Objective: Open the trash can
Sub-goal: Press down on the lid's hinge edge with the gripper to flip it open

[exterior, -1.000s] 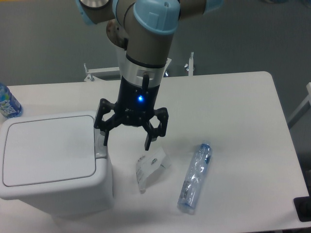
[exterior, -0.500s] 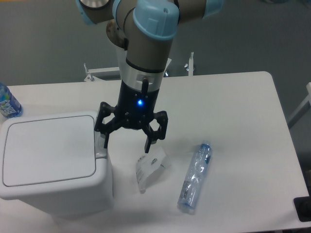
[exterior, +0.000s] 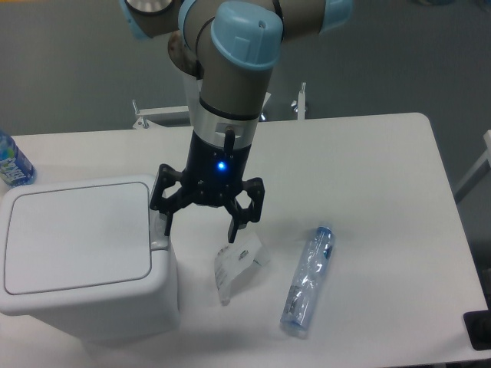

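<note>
Black jaws (exterior: pixel 201 222) splayed wide, gripping nothing, blue status light lit on the wrist just above them. One finger tip sits at the trash can's right rim, right over the grey push-button tab (exterior: pixel 158 234); the other finger hangs over bare worktop at 3 o'clock from the bin, above the crumpled white wrapper (exterior: pixel 234 264). Whether the near finger actually touches the tab: cannot tell, the tip hides it.

Change over the last second: the jaws have barely moved, spread unchanged. Lid has not moved, nothing else has shifted. Reads as a hover over the button, so the press is probably not done.

Trash can (exterior: pixel 84 261) sits at the worktop's front-left, roughly 8 o'clock from the jaws, flat lid (exterior: pixel 77 234) fully closed and flush. Task not yet achieved.

Further out: clear plastic bottle (exterior: pixel 308 280) lying on its side at 4 o'clock from the jaws, well apart from the bin. Blue-labelled water bottle (exterior: pixel 11 165) at the far left edge, 10 o'clock, just behind the bin. White worktop (exterior: pixel 368 176) carries it all.
</note>
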Tool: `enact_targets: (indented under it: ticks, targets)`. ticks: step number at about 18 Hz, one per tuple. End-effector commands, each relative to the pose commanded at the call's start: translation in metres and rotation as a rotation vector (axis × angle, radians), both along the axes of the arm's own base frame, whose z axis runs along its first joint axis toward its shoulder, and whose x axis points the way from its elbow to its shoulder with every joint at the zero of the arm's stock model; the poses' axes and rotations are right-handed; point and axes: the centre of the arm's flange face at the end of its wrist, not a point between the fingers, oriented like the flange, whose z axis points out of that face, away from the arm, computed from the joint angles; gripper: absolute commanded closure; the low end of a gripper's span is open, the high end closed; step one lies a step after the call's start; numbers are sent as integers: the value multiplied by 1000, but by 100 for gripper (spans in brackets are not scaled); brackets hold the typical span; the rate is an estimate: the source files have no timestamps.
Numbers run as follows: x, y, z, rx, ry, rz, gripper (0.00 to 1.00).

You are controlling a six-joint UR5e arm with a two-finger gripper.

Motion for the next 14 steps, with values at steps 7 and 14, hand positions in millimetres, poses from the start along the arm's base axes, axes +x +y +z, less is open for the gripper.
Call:
enact_targets:
  ticks: [7, 14]
  targets:
    - [2, 0, -3, -3, -2, -3, 0]
    - [2, 0, -5, -6, -3, -5, 0]
